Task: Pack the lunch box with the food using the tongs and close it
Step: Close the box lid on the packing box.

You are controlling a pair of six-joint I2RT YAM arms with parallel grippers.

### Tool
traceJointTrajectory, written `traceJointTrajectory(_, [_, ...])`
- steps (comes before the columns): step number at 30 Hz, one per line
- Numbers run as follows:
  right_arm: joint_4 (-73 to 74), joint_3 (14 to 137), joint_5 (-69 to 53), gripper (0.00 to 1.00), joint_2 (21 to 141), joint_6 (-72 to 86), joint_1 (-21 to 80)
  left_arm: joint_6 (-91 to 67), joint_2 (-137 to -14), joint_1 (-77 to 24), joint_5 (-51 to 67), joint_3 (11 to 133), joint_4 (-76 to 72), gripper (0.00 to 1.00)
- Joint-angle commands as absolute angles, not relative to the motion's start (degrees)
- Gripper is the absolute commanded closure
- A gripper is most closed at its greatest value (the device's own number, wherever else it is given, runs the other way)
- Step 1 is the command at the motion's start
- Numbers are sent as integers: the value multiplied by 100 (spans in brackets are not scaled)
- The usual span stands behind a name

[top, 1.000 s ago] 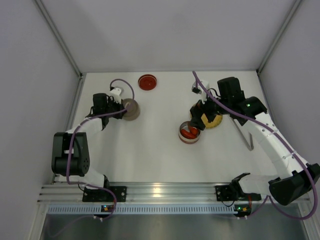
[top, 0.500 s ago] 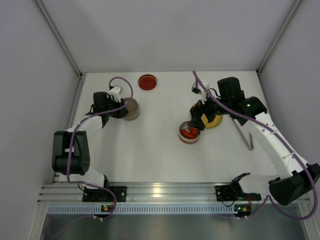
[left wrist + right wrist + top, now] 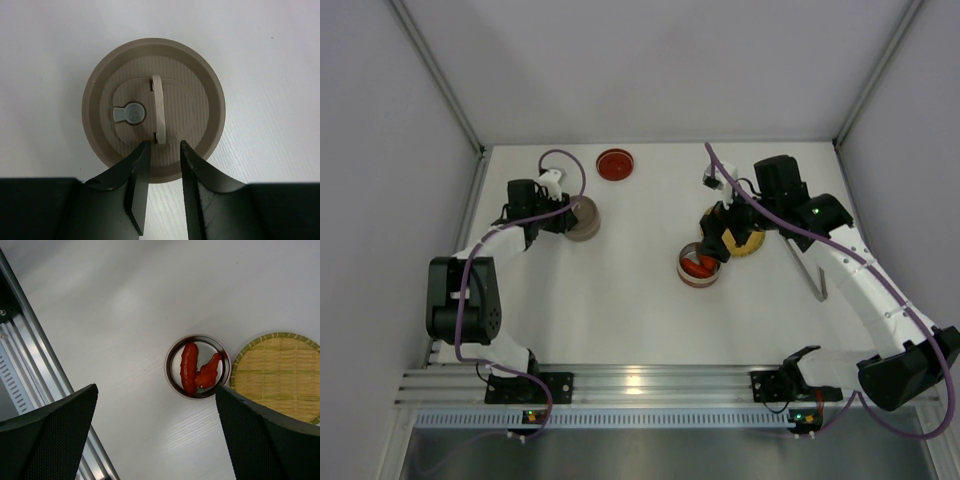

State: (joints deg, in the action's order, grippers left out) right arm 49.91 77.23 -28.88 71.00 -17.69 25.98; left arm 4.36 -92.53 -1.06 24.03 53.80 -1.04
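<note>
White table (image 3: pixel 620 310): left gripper (image 3: pixel 163 145) has parted its jaws, lid (image 3: pixel 200 100) at twelve o'clock. Right gripper (image 3: pixel 155 387) gapes, food (image 3: pixel 189 367) at two o'clock

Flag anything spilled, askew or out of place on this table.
Nothing stands out. Both red pieces lie inside the steel tin, the woven plate sits flat beside it, and the tan lid lies flat. No spill shows.

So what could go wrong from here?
Left gripper: its jaws stand slightly apart at the end of the beige lid's thin handle; closing off-centre might miss it or shove the lid. Right gripper: open and empty above the tin of red pieces; the tongs lie flat, probably awkward to pick up.
</note>
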Motion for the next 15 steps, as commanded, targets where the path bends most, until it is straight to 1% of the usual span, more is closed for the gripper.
traceJointTrajectory(1, [4825, 7726, -3076, 1, 6970, -1696, 2479, 387, -9264, -97, 2373, 5616, -141, 60])
traceJointTrajectory(3, [4816, 7726, -3076, 1, 6970, -1696, 2479, 404, -9237, -97, 2373, 5625, -141, 55])
traceJointTrajectory(4, [4816, 7717, -3076, 1, 6970, -1696, 2487, 413, -9220, -105, 2364, 5634, -141, 50])
traceJointTrajectory(5, [4825, 7708, -3094, 1, 6978, -1696, 2479, 413, -9228, -97, 2364, 5642, -141, 48])
traceJointTrajectory(10, [4799, 7691, -3111, 1, 6979, -1679, 2487, 457, -9255, -114, 2312, 5739, -141, 47])
traceJointTrajectory(15, [4799, 7655, -3103, 0, 6970, -1687, 2487, 518, -9369, -149, 2241, 5880, -132, 49])
